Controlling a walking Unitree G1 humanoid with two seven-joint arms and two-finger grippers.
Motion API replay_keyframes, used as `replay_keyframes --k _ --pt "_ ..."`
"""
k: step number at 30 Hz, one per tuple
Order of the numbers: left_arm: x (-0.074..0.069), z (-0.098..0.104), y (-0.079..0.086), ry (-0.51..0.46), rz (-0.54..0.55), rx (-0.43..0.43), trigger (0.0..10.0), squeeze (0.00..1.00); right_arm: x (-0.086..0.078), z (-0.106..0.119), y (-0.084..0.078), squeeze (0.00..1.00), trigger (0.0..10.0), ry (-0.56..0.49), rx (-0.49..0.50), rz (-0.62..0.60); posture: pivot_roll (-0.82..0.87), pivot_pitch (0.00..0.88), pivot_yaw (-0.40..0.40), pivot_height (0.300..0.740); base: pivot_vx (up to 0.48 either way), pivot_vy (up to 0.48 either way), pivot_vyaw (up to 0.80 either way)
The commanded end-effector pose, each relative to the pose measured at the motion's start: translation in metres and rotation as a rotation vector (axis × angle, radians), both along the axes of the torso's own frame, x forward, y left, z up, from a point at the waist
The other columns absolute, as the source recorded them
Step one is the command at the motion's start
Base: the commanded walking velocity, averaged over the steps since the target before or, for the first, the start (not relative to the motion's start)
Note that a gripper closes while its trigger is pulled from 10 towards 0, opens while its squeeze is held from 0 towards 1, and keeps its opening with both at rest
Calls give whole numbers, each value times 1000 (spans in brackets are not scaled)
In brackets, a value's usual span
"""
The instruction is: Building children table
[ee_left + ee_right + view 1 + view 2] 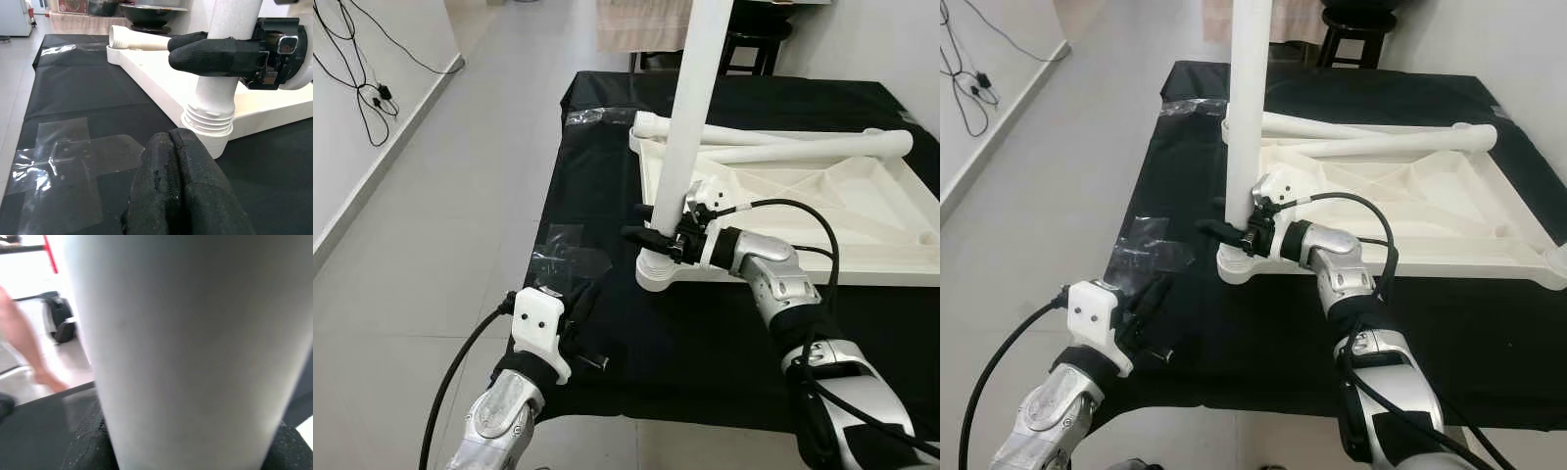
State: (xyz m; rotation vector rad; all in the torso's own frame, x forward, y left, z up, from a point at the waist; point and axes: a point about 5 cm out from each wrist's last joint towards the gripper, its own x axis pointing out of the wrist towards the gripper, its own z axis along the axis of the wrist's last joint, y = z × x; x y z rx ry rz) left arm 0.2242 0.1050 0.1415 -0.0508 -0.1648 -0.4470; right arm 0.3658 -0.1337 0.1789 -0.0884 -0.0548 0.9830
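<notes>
The white tabletop (862, 211) lies upside down on a black-covered table (597, 186). One white leg (690, 108) stands upright in the near left corner socket (656, 269); its threaded end (208, 120) sits at the socket's mouth. My right gripper (641, 222) is shut on this leg just above the socket, one finger (205, 51) on each side of it. Two more legs (803, 149) lie crossed on the tabletop's far side. My left gripper (582, 304) hovers at the table's near left edge, shut and empty, its fingers (181, 186) pointing at the socket.
Crumpled clear tape (563, 257) is stuck to the black cover beside my left gripper. A dark stool (754, 44) stands behind the table. Cables (367, 88) hang on the left wall. A person's bare leg (29, 352) is beyond the table.
</notes>
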Motion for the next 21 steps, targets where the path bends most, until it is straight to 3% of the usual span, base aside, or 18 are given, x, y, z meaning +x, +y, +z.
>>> replay_keyframes --k 1,2,3,5,8,11,16,17,18,19,20,21 --pt "0 -1 1 11 -1 -11 10000 0 -1 -11 -6 0 0 -2 -76 -121 65 143 -37 740 0 0 0" --pt "0 0 2 11 1 -10 10000 0 -1 -19 -2 0 0 -14 -115 -301 52 144 -34 740 0 0 0" --pt "0 0 3 11 1 -11 10000 0 -11 -30 5 0 0 46 -51 -521 47 146 -32 740 0 0 0" --pt "1 0 3 11 1 -12 10000 0 -31 -42 10 0 0 138 54 -726 48 148 -30 740 0 0 0" --pt "3 -1 5 11 1 -9 10000 0 -44 -31 38 0 0 7 -15 -566 42 141 -16 740 0 0 0" --pt "4 -1 3 13 -2 -13 10000 0 -29 -25 35 0 0 2 -16 -571 50 132 -33 740 0 0 0" --pt "4 -1 3 9 2 -12 10000 0 -27 -27 40 0 0 25 -22 -571 52 133 -32 740 0 0 0" --pt "4 -1 3 7 6 -10 10000 0 -28 -25 44 0 10000 28 2 -536 52 133 -31 740 0 0 0" --pt "4 -1 3 6 8 -10 10000 0 -32 -21 47 545 10000 22 20 -527 51 134 -32 740 0 0 0" --pt "4 -1 2 6 9 -10 10000 0 -35 -15 48 804 10000 3 44 -513 51 134 -32 740 0 0 0" --pt "4 -1 2 6 9 -10 10000 0 -35 -15 48 804 10000 3 44 -513 51 134 -32 740 0 0 0" --pt "4 0 2 6 7 -11 10000 0 -39 -7 51 1000 10000 -22 74 -452 50 136 -33 740 0 0 0"
